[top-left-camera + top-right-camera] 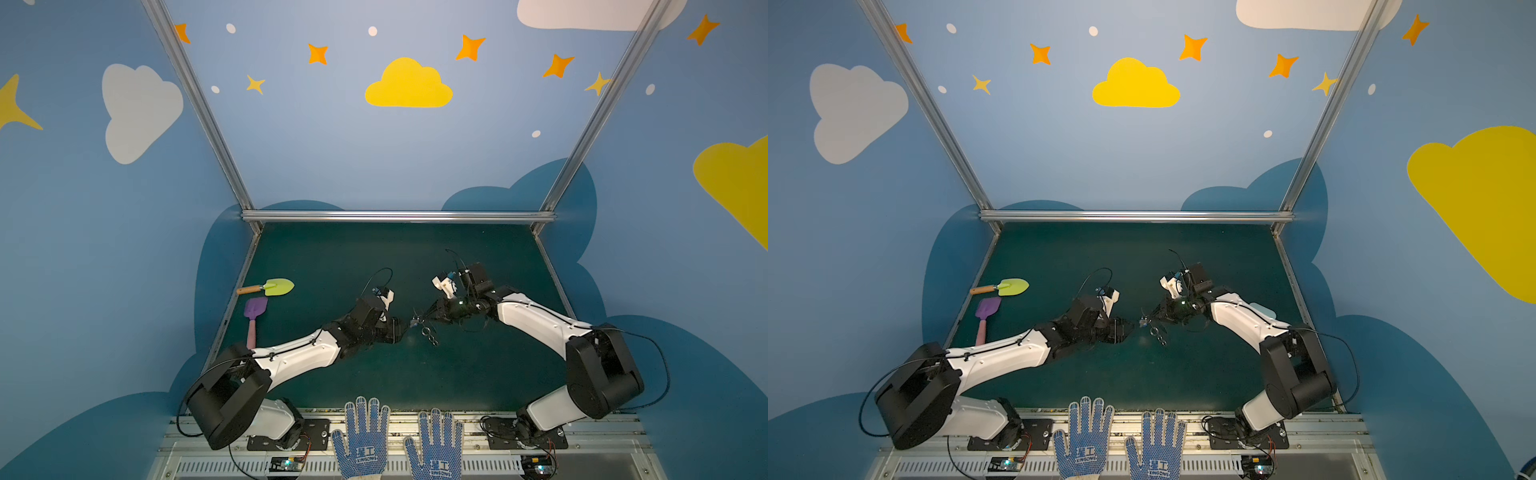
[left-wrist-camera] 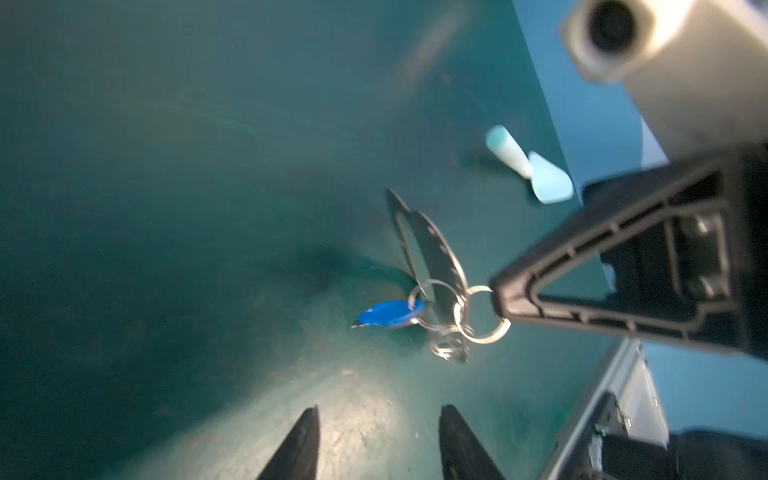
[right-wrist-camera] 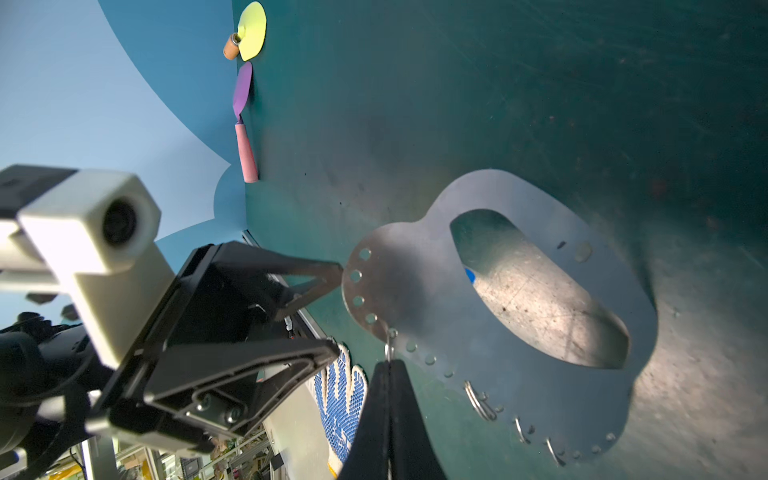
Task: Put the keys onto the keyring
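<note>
Pinching one wire ring (image 3: 390,347) of the keyring (image 3: 415,282) with my right fingers (image 3: 401,399), shut tight on it; the plate dangles from that ring over the middle of the surface (image 1: 374,257), raised off it by my judgement; my left fingers (image 2: 301,449) stand apart with nothing in them, just at 9 o'clock of the plate; the keys (image 2: 390,312), blue tag showing, hang from a small ring chained to the one I pinch, so they look threaded on; the metal key itself is too blurred to tell; risks from here: the grip is on thin wire only, so it may slip out, or the plate may swing and twist; left fingers are near enough to knock the tag; if a split ring isn't wound fully through, the keys drop off.
</note>
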Motion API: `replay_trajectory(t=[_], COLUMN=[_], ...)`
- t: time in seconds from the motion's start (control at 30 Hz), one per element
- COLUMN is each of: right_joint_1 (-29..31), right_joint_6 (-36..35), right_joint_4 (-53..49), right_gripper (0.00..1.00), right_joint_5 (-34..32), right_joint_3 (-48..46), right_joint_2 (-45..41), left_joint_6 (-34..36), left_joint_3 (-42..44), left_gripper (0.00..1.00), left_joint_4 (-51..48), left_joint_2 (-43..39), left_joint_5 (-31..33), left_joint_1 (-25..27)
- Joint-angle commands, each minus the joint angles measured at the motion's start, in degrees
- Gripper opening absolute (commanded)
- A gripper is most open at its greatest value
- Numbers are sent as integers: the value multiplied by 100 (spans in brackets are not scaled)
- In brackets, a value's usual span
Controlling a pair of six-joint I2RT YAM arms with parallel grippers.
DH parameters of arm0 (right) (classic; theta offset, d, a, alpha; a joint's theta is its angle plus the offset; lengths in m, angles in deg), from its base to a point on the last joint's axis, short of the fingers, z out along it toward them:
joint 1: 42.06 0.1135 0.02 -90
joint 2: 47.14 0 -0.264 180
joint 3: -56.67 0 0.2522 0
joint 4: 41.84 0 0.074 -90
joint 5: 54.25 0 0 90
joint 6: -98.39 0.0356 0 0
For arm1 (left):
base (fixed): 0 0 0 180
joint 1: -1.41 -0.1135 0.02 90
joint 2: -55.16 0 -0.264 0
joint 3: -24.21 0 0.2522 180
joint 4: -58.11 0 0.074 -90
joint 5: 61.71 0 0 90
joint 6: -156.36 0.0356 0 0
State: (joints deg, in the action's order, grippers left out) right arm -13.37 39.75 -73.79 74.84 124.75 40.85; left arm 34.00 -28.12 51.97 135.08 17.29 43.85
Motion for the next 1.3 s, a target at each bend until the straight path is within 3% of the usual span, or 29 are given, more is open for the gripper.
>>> replay_trajectory(t=[0.0, 0.13, 0.27, 0.37, 0.57, 0.7, 0.87, 0.9, 0.97, 1.03, 1.27], right_joint_1=[121, 237, 338, 372, 456, 528, 577, 568, 522, 413, -324], right_joint_6=[10, -64, -68, -42, -85, -129, -196, -224, -326, -384, -366], right_joint_4=[200, 232, 364, 465, 517, 555, 524, 484, 384, 389, 868], right_gripper=[0, 0, 0, 0, 0, 0, 0, 2, 20, 32, 54], right_joint_5=[-46, -113, -200, -216, -275, -331, -416, -457, -584, -724, -875], right_joint_3=[131, 116, 27, -33, -76, -105, -144, -141, -163, -264, -952], right_joint_2=[129, 140, 109, 122, 122, 122, 193, 184, 96, -77, -833], left_joint_6=[-524, -736, -816, -889, -1106, -1169, -1259, -1254, -1182, -1053, -1101], left_joint_3=[143, 20, -574, -720, -793, -962, -1136, -1136, -1119, -1077, -741], left_gripper=[55, 61, 61, 59, 56, 40, 4, 4, 4, 4, 3], left_joint_4=[356, 495, 41, 228, 470, 519, 743, 803, 861, 882, 1771], left_joint_2=[-205, -237, 290, 713, 1215, 1567, 1905, 1919, 1917, 1856, 1587], left_joint_5=[284, -243, -937, -1590, -1996, -2170, -2305, -2310, -2305, -2284, -2673], left_joint_1=[-290, -614, -739, -754, -746, -745, -745, -753, -769, -800, -995])
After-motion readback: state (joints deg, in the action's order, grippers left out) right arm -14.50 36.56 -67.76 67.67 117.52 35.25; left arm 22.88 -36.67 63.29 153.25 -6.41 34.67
